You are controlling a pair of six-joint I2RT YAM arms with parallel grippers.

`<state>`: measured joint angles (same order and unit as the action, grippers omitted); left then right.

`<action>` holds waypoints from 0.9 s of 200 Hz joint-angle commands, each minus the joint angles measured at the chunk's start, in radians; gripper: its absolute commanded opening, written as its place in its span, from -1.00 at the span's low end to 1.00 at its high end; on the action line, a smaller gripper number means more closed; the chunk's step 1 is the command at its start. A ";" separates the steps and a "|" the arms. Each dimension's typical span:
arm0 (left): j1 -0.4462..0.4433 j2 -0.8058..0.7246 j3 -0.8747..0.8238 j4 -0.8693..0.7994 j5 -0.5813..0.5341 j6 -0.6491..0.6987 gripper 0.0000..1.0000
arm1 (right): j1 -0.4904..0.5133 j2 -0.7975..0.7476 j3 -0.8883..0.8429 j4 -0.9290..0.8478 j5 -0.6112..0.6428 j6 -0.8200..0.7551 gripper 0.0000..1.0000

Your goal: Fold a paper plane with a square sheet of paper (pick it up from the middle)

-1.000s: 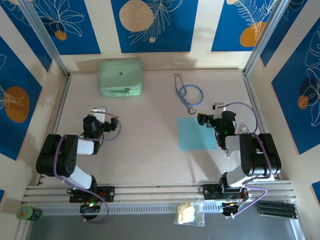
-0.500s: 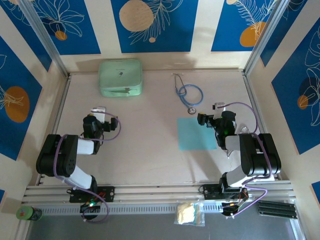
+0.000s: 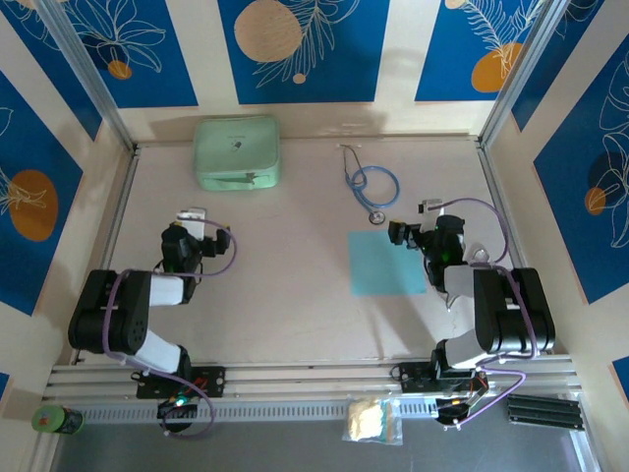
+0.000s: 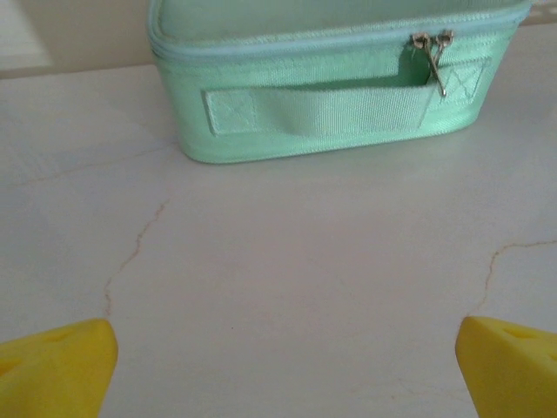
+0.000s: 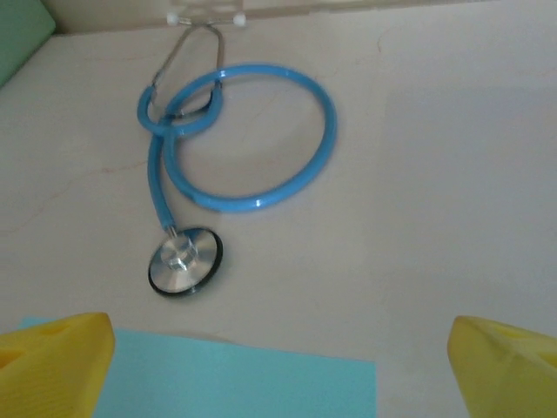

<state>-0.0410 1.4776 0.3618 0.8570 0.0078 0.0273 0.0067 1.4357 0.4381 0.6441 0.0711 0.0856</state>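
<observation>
Light-blue square sheet of paper [image 3: 387,264] lies flat on the table [image 3: 295,295], right gripper [image 5: 278,370] splayed wide and empty at its far edge, left gripper [image 4: 285,366] likewise, facing the mint-green case [image 4: 322,96].

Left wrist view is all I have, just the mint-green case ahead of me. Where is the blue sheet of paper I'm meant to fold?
Observer: The square sheet of paper lies flat and unfolded on the right half of the table, away from the case.
Operator: Is anything holding it?
Observer: No. The right hand is open over the sheet's far edge and holds nothing.
Operator: Anything close to the sheet?
Observer: A stethoscope lies just beyond that far edge. Its chest piece is near the paper but not touching it.
</observation>
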 commanded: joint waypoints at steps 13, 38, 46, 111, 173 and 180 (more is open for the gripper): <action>0.004 -0.174 0.095 -0.251 -0.052 -0.042 0.99 | 0.036 -0.135 0.154 -0.281 0.061 0.063 0.98; 0.005 -0.280 0.165 -0.382 -0.014 -0.197 0.99 | 0.060 -0.141 0.355 -0.651 0.042 0.231 0.98; 0.004 -0.303 0.194 -0.442 -0.015 -0.278 0.99 | 0.071 -0.121 0.417 -0.762 0.039 0.278 0.98; 0.011 -0.281 0.227 -0.537 0.232 -0.584 0.99 | 0.090 0.000 0.512 -1.106 -0.113 0.558 0.95; 0.006 -0.201 0.198 -0.486 0.342 -0.682 0.99 | 0.104 0.059 0.436 -1.165 -0.084 0.644 0.90; 0.006 -0.193 0.195 -0.481 0.345 -0.689 0.99 | 0.109 0.060 0.431 -1.168 -0.080 0.648 0.90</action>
<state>-0.0376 1.2644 0.5743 0.3504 0.2924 -0.6022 0.0998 1.4929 0.8875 -0.4702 -0.0040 0.6811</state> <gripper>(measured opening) 0.994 0.950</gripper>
